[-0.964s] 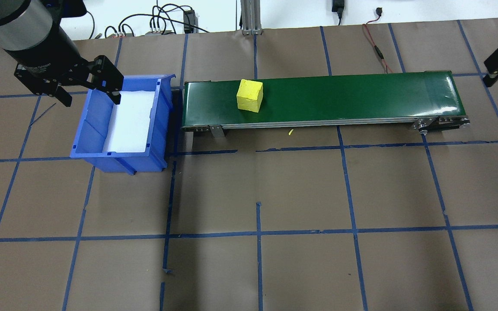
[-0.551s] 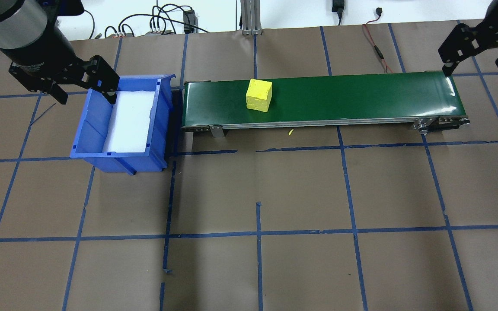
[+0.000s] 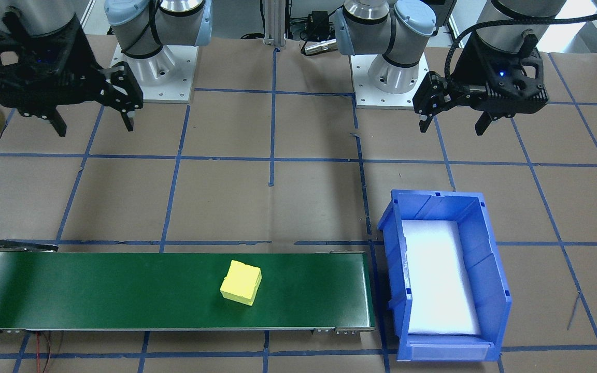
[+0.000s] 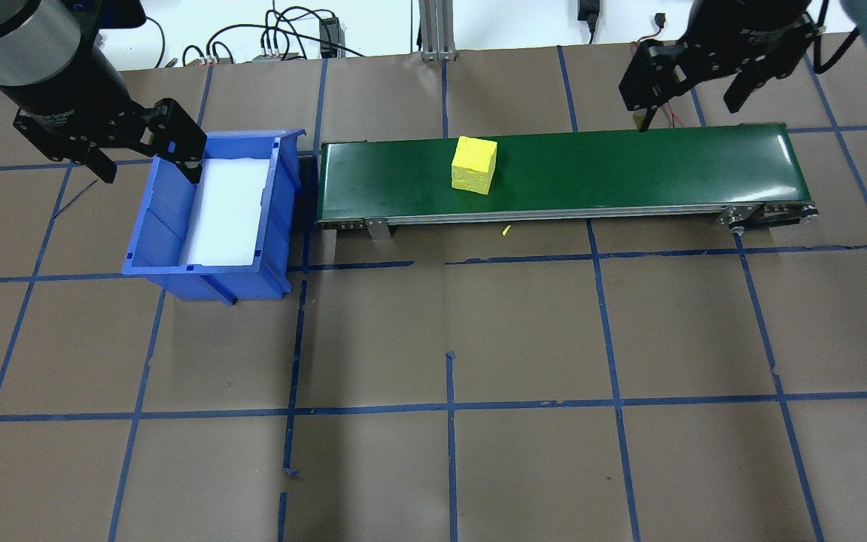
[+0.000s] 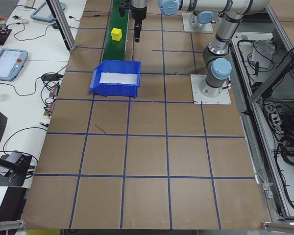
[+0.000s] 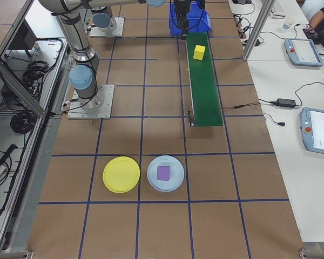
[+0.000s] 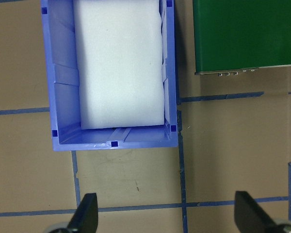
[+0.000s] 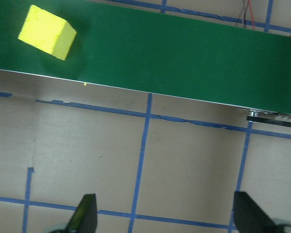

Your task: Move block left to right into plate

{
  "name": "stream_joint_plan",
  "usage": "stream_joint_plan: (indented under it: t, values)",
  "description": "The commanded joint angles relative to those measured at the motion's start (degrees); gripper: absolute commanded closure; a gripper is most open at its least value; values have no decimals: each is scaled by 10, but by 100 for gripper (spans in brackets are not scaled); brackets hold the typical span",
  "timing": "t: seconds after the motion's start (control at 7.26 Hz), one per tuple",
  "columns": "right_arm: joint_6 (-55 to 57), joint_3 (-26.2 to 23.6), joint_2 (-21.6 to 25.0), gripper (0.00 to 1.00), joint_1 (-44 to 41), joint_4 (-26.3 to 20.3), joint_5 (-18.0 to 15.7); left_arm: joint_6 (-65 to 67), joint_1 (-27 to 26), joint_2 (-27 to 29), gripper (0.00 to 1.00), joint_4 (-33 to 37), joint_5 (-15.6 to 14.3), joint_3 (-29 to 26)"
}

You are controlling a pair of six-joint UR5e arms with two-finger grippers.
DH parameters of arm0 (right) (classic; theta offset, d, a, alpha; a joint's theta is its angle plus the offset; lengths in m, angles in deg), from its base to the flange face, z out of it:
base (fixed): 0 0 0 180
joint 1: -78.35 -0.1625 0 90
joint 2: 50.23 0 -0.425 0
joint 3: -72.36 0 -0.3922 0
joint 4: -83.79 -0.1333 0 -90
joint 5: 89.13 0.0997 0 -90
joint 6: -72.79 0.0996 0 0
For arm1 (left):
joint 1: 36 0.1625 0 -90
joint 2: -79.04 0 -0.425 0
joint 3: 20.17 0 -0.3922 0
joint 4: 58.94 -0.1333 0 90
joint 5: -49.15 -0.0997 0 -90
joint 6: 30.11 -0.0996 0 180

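brown-papered counter point(image 4: 479, 339) with blue tape grid, yellow block point(image 4: 474, 165) on green conveyor point(image 4: 629, 169), blue bin point(image 4: 211, 211) left, yellow plate point(image 6: 121, 174) far right, left claw point(image 4: 144, 162) and right claw point(image 4: 693, 105) both wide, empty

Silver arms, pale-blue joint caps, black tools

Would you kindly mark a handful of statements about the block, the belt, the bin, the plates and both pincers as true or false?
1. The yellow block lies on the green belt. True.
2. The right pincer is shut on the block. False: it is open and empty, apart from the block.
3. The blue bin holds a purple block. False: only its white liner shows; the purple block lies on the light-blue plate.
4. The yellow plate is empty. True.
5. The left pincer is open. True.
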Motion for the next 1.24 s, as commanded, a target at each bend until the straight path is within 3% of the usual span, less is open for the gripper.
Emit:
stream_joint_plan:
  t: [0.0, 0.14, 0.96, 1.1]
  values:
    - [76, -4, 4, 0, -19, -2, 19, 2, 1, 0, 0, 7, -1, -4]
    - [83, -9, 3, 0, -20, 0, 35, 2, 1, 0, 0, 9, -1, -5]
    - [106, -25, -4, 0, -16, -2, 41, 5, 2, 0, 0, 13, 4, -6]
    - [108, -25, -8, 0, -16, 1, 62, 5, 3, 0, 0, 13, 6, -7]
